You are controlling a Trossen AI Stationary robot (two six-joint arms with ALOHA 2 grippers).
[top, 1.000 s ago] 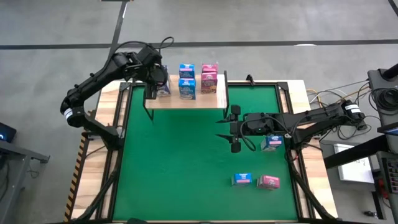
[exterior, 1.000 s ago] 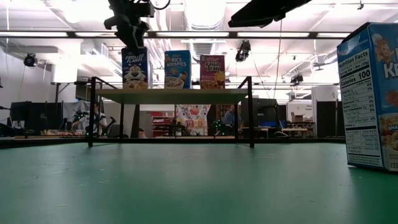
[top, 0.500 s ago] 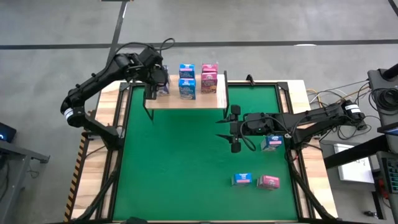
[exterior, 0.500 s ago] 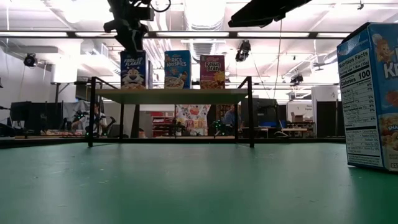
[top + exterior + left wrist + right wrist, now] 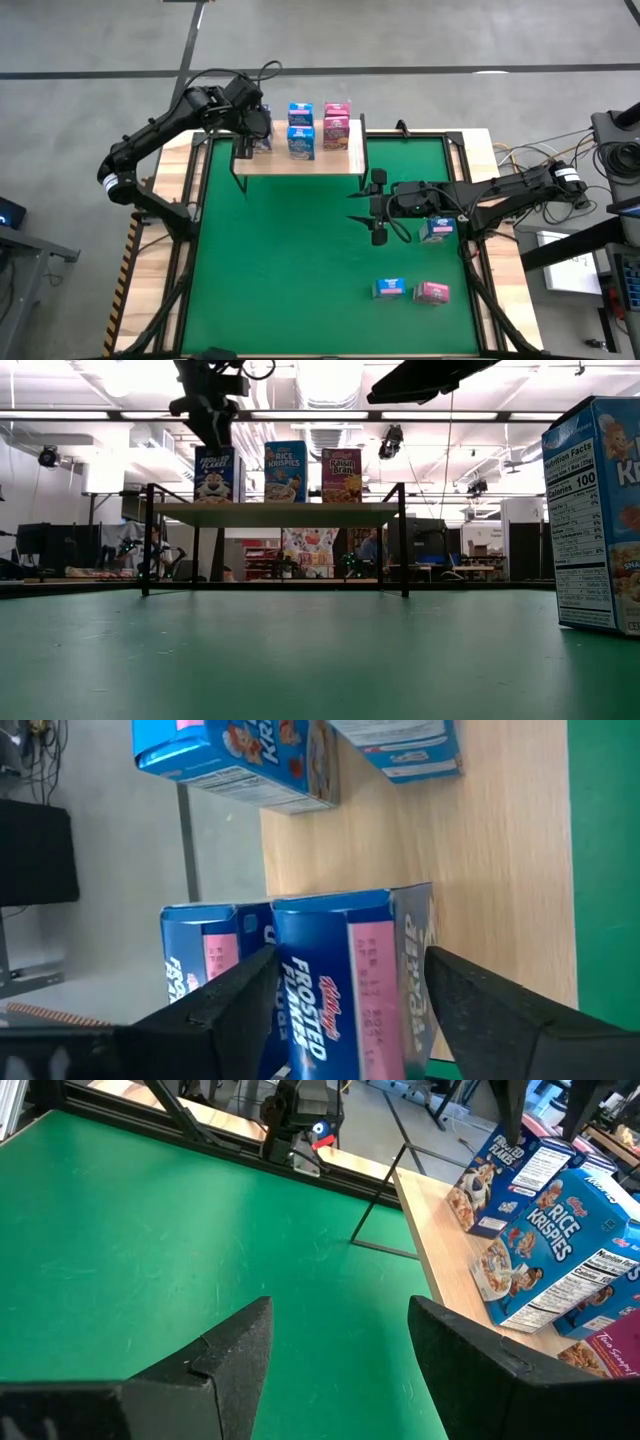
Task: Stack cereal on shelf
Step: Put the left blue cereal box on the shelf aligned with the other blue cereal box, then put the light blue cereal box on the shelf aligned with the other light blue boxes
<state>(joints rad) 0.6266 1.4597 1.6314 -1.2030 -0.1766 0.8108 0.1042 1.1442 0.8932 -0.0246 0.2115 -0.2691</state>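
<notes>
Left wrist view puts you right over the work: your left gripper (image 5: 345, 995) straddles the Frosted Flakes box (image 5: 345, 990) with its fingers (image 5: 225, 1005) spread just off the box's sides, no longer pinching it. That box stands upright at the left end of the shelf (image 5: 335, 160), with a second blue box (image 5: 205, 975) directly behind it. Along the board, the low view shows the Rice Krispies box (image 5: 286, 471) in the middle and the Raisin Bran box (image 5: 342, 475) to its right, both upright and apart from each other.

Your right gripper (image 5: 377, 207) hangs over the green mat (image 5: 290, 260) near its right side, fingers parted and holding nothing. Just beside that arm a blue box (image 5: 437, 230) rests on the mat; nearer the front edge another blue box (image 5: 389, 289) and a pink box (image 5: 432, 292) lie side by side.
</notes>
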